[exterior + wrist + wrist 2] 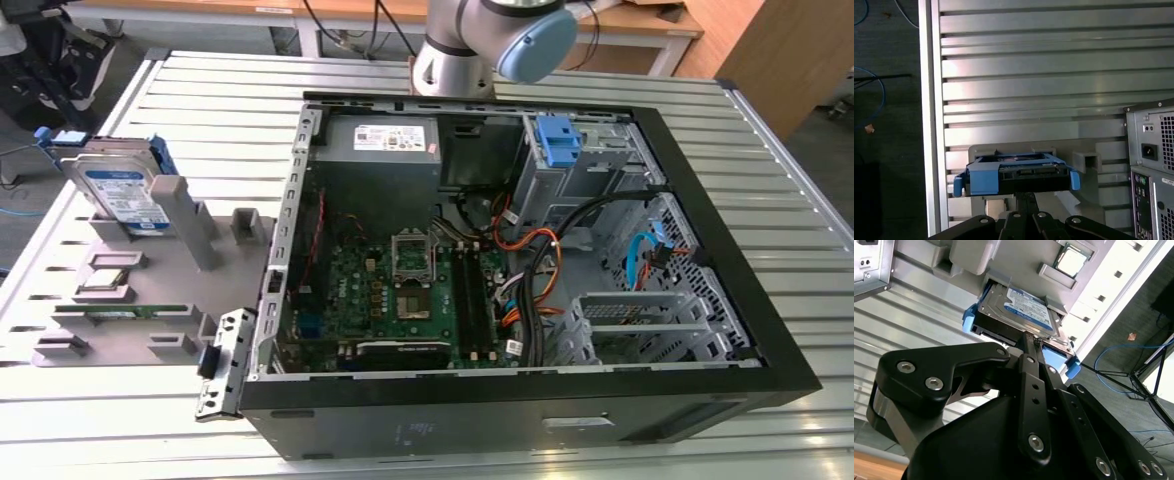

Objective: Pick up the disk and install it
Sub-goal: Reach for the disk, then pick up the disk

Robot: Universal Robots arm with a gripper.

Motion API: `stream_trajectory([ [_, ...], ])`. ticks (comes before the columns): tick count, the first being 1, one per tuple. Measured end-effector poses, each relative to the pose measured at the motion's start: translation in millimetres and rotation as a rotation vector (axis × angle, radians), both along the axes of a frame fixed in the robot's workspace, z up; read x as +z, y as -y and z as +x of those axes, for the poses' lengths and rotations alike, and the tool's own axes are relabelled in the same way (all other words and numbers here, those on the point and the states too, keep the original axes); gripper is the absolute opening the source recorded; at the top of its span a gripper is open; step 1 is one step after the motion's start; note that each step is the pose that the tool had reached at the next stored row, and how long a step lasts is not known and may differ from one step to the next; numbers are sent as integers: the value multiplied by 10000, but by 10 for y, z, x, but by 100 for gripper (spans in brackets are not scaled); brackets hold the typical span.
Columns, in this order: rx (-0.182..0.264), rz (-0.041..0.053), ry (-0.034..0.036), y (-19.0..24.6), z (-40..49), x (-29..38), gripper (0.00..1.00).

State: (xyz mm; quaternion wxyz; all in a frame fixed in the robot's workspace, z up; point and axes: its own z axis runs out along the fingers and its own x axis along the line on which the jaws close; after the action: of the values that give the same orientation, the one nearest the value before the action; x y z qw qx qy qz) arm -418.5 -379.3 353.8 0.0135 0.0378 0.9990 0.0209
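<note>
The grey holder (187, 228) hides the disk's (120, 186) lower part.

Robotics lab: an open computer case (534, 415) lies on a slatted metal table (200, 90) at a robot arm (461, 45), wooden benches (214, 10) behind, cables (882, 95) trailing across the dark floor (889, 45).

Bright, even light; glare on table (1029, 65)

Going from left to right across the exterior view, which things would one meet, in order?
Disk → motherboard → blue bracket → blue cable
</note>
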Motion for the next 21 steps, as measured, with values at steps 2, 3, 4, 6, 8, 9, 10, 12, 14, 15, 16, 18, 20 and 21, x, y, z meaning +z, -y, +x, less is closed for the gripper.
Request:
stream_trajectory([
  [2, 0, -4, -1, -10, -25, -16, 10],
  [3, 0, -4, -1, -15, -38, -23, 10],
  [4, 0, -5, 2, -17, -47, -31, 10],
  [6, 1, -10, 0, -17, -51, -33, 10],
  [8, 0, -12, -1, -17, -52, -33, 10],
  [9, 0, -11, 0, -17, -52, -34, 10],
  [10, 0, -11, 0, -17, -55, -36, 10],
  [12, 0, -11, 0, -17, -57, -38, 10],
  [14, 0, -11, 0, -17, -57, -39, 10],
  [15, 0, -11, 0, -17, -57, -39, 10],
  [16, -1, -11, 0, -17, -58, -39, 10],
  [18, 0, -11, 0, -17, -58, -39, 10],
  [20, 5, -11, 0, -17, -58, -39, 10],
  [21, 21, -12, -1, -17, -58, -39, 10],
])
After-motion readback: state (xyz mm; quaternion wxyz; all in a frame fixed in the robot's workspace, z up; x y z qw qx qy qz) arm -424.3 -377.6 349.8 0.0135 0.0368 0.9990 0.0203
